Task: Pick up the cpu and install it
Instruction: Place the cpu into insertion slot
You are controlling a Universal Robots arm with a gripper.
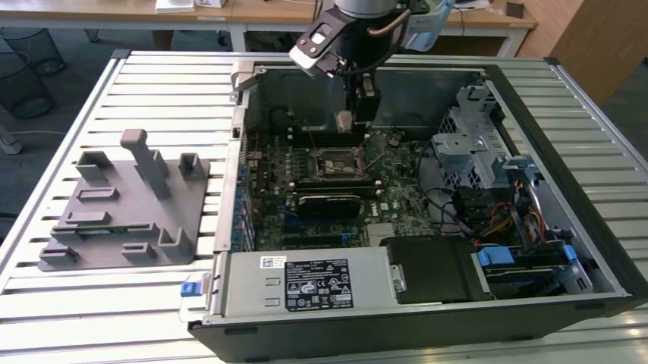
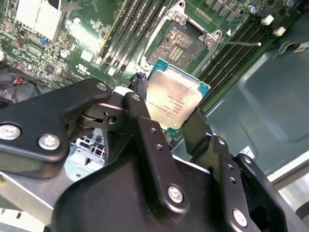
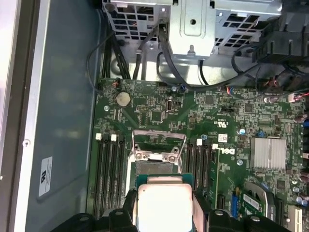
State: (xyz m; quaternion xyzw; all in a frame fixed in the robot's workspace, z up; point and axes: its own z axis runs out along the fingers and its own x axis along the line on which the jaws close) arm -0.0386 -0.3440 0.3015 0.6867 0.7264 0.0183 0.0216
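The cpu (image 2: pixel 175 96), a flat square chip with a pale silvery top and a green rim, is held by two opposite edges. My gripper (image 2: pixel 169 107) is shut on it, and a black finger (image 2: pixel 145 130) presses each side. In the first wrist view the cpu (image 3: pixel 164 205) hangs just short of the open socket (image 3: pixel 157 162), whose metal load frame is lifted. The second wrist view shows the bare socket (image 2: pixel 176 46) beyond the chip. In the exterior view the gripper (image 1: pixel 344 120) hangs inside the computer case (image 1: pixel 567 189), a little above and behind the socket (image 1: pixel 335 161).
Memory slots (image 3: pixel 110 174) flank the socket on both sides. A silver heatsink (image 3: pixel 268 153) and cables (image 3: pixel 145 58) lie nearby on the board. The drive cage (image 1: pixel 471 144) stands at the exterior view's right, the power supply (image 1: pixel 314 284) in front. A grey tray with posts (image 1: pixel 121 205) sits outside the case.
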